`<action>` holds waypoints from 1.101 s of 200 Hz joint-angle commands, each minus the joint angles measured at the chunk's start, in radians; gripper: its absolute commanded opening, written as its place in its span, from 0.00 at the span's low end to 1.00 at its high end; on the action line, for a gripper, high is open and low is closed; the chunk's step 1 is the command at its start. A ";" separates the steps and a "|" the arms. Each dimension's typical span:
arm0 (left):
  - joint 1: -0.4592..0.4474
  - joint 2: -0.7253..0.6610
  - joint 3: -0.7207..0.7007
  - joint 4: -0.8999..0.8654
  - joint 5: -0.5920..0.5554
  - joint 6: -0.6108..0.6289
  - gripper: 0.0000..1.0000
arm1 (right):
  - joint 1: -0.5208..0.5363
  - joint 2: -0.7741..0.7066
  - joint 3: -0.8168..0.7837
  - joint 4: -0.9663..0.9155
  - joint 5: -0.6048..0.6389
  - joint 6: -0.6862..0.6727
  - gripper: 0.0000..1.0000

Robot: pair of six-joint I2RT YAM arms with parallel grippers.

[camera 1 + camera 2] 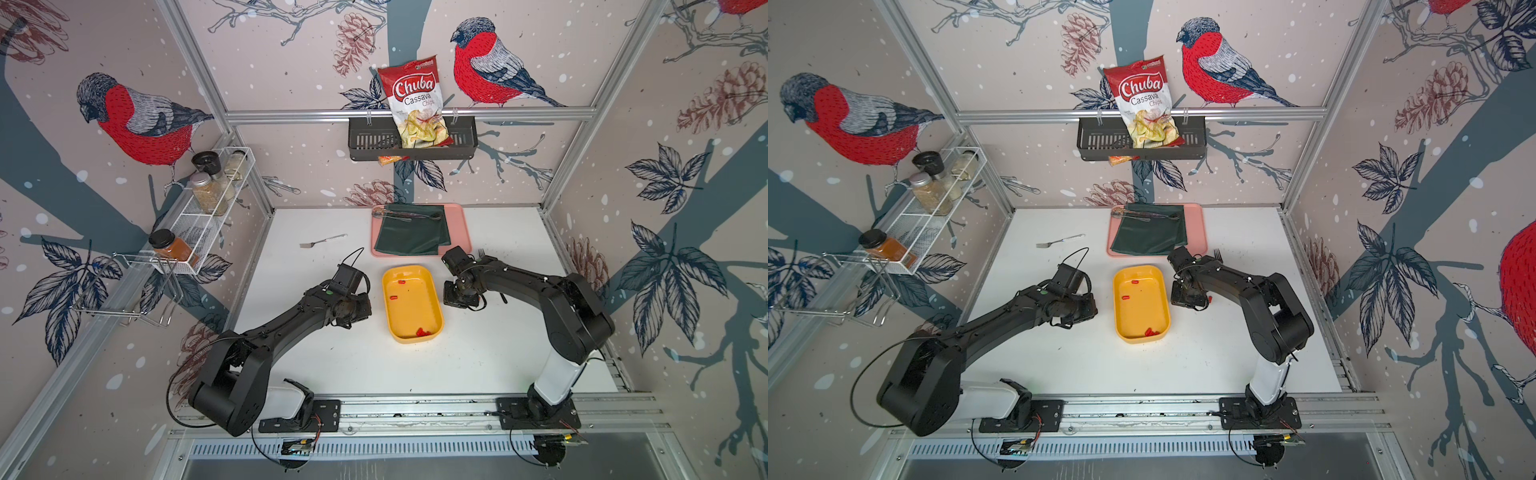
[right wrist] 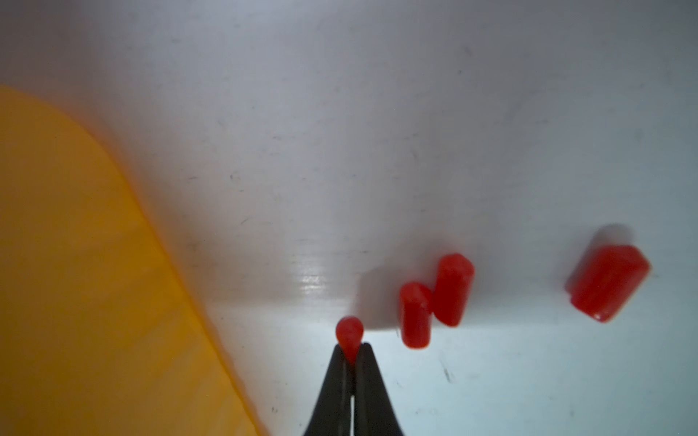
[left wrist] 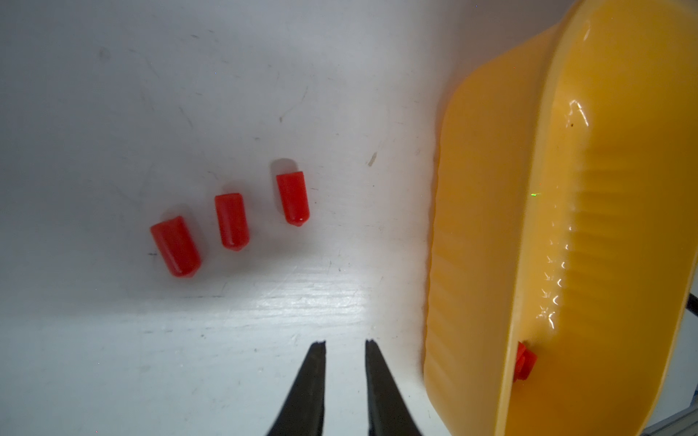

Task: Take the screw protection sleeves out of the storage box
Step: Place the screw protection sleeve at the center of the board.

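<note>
The yellow storage box (image 1: 415,311) (image 1: 1142,309) sits mid-table on the white table (image 1: 478,357), its long side running near to far, between the two arms. Inside it a few screw protection sleeves remain: one near the far end (image 1: 401,282), one by the left wall (image 1: 394,297), and a small cluster at the near right corner (image 1: 422,332) (image 1: 1150,331). The left gripper (image 3: 344,343) hangs just left of the box with its jaws a narrow gap apart and nothing between them. Beyond its tips three sleeves lie on the bare table in a loose row, apart from one another and clear of the box wall (image 3: 176,246) (image 3: 231,221) (image 3: 292,198). The right gripper (image 2: 351,353) is just right of the box, its jaws pinched on one screw protection sleeve (image 2: 349,338) that juts out past the tips – low over the table, though whether it touches the surface I cannot tell. Close by on the table lie three more, two touching side by side (image 2: 415,315) (image 2: 451,290) and one further off (image 2: 606,283). At the far edge is a pink tray (image 1: 460,232) with a green cloth (image 1: 409,237), and a fork (image 1: 323,241) lies far left.
</note>
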 commanded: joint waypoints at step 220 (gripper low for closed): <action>-0.002 0.055 0.031 0.019 -0.004 0.028 0.22 | 0.006 -0.018 0.073 -0.060 0.073 -0.011 0.26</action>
